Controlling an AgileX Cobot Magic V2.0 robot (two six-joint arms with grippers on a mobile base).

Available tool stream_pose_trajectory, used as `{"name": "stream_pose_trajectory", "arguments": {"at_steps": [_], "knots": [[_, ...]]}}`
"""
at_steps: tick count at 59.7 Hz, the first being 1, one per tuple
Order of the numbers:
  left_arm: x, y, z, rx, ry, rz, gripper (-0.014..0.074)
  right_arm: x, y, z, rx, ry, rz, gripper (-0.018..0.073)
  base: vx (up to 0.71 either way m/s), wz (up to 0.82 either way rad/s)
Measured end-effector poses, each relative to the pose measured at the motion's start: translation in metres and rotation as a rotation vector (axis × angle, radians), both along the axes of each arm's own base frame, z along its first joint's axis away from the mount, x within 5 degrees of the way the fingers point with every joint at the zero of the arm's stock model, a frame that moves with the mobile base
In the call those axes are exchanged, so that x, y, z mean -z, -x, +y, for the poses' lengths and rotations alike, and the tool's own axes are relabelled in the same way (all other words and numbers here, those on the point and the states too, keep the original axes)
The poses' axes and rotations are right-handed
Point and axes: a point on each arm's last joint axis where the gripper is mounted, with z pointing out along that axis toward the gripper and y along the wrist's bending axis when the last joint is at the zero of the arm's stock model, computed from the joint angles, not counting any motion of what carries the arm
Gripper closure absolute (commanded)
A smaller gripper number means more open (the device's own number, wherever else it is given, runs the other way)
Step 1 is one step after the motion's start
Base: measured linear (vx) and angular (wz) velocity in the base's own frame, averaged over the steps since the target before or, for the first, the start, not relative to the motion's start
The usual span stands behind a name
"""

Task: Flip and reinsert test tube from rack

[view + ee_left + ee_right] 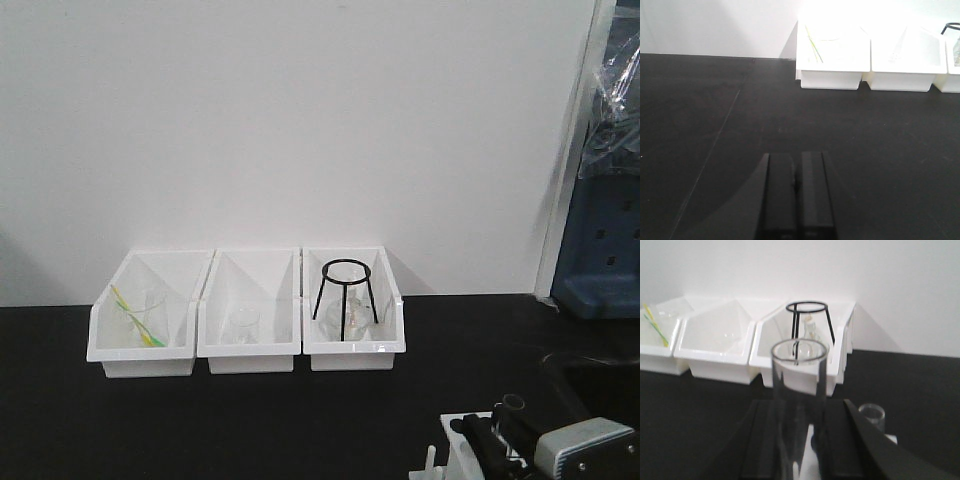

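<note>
Right gripper (800, 412) clamps the upright test tube (799, 367).

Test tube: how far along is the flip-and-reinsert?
Done: the right hand is closed on the test tube at the rack. In hand: the tube stands open rim up; whether it is clear of its hole is hidden. Left: the flip, not visible yet, then reinsertion. The left hand is shut and empty over the table.

Matte black right end effector (505, 426), grey screwed wrist housing (585, 447)
</note>
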Motion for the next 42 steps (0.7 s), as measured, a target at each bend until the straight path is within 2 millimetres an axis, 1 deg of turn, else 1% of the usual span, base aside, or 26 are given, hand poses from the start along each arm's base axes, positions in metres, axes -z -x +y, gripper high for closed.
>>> {"name": "stream_pose_trajectory", "arguments": {"at_steps": [10, 13, 14, 21, 27, 32, 38, 42], "knots": [[0.0, 0.0, 0.0, 0.0, 0.0, 0.0, 0.0603, -0.035, 0.004, -0.001, 0.003, -0.004, -0.034, 0.0571, 0.0, 0.0], [0.0, 0.0, 0.0, 0.0, 0.0, 0.0, 0.0603, -0.042, 0.004, -0.002, 0.005, -0.001, -0.03, 0.0571, 0.0, 0.0], [0.0, 0.0, 0.0, 0.0, 0.0, 0.0, 0.0603, -0.049, 0.004, -0.002, 0.005, -0.004, -0.043, 0.0571, 0.0, 0.0], [0.0, 0.0, 0.0, 0.0, 0.0, 0.0, 0.0603, -0.077, 0.004, -0.002, 0.009, -0.006, -0.061, 0.0571, 0.0, 0.0], [0.0, 0.0, 0.0, 0.0, 0.0, 0.0, 0.0603, -0.106, 0.004, -0.002, 0.013, -0.011, -0.087, 0.0571, 0.0, 0.0], [0.0, 0.0, 0.0, 0.0, 0.0, 0.0, 0.0603, -0.125, 0.003, -0.002, 0.016, -0.01, -0.091, 0.0571, 0.0, 0.0], [0.0, 0.0, 0.0, 0.0, 0.0, 0.0, 0.0603, -0.137, 0.001, -0.002, 0.019, 0.004, -0.068, 0.0571, 0.0, 0.0], [0.0, 0.0, 0.0, 0.0, 0.0, 0.0, 0.0603, -0.141, 0.0, -0.002, 0.018, 0.047, -0.057, 0.0571, 0.0, 0.0]]}}
